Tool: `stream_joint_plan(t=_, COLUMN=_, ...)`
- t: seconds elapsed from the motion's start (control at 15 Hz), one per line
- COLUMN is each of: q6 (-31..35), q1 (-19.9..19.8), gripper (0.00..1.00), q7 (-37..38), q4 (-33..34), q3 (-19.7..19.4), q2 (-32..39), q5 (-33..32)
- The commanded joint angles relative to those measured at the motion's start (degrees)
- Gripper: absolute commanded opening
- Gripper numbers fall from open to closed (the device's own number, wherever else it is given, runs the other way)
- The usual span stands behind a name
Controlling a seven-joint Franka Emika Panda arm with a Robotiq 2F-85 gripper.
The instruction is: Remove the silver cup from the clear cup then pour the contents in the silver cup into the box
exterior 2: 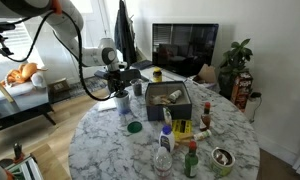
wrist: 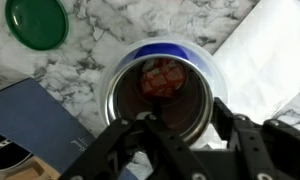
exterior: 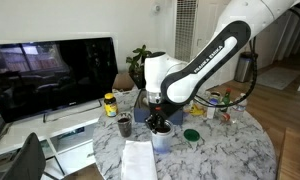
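Silver cup [wrist: 125,95]: nested in clear cup [wrist: 162,43], reddish-brown contents inside.
Claw [wrist: 188,118]: jaws apart, straddling that cup's near rim.
Desk [wrist: 100,35]: white-grey marble.

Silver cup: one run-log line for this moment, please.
stage: pre-lift | silver cup: seated in clear cup, reddish contents inside | gripper: over cup, jaws at rim, grip unclear | box: pour not done

This is looking like a home living room. A television [exterior 2: 185,45] is standing beside a houseplant [exterior 2: 235,60] (leafy, dark green), a marble table [exterior 2: 100,140] sitting nearby.
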Motion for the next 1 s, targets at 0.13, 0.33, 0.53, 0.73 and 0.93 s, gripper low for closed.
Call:
stream_joint_plan(t=0.13, q6=-2.0, q1=0.9, gripper=0.18, q7=-1.2, q4=2.0, q3=-1.0, q2=2.1, q5=-0.3)
stream_joint_plan(t=0.33, q6=-2.0, q1=0.9, gripper=0.00, q7=-1.1, q4=1.8, q3=-1.1, q2=1.5, q5=-0.2)
stream_joint_plan(t=0.53, q6=-2.5, q1=2.2, gripper=0.01, q7=1.1, q4=1.1, q3=-2.2, q2=-0.4, q5=-1.5)
stream_joint_plan(t=0.73, q6=-2.8, q1=4.1, gripper=0.01, q7=4.0, q4=0.2, q3=-3.8, q2=-2.7, q5=-4.0)
stream_joint_plan(t=0.93, q6=-4.3, q1=5.4, gripper=0.01, q7=7.4, q4=-0.1, q3=-4.6, q2=-4.8, q5=-7.6)
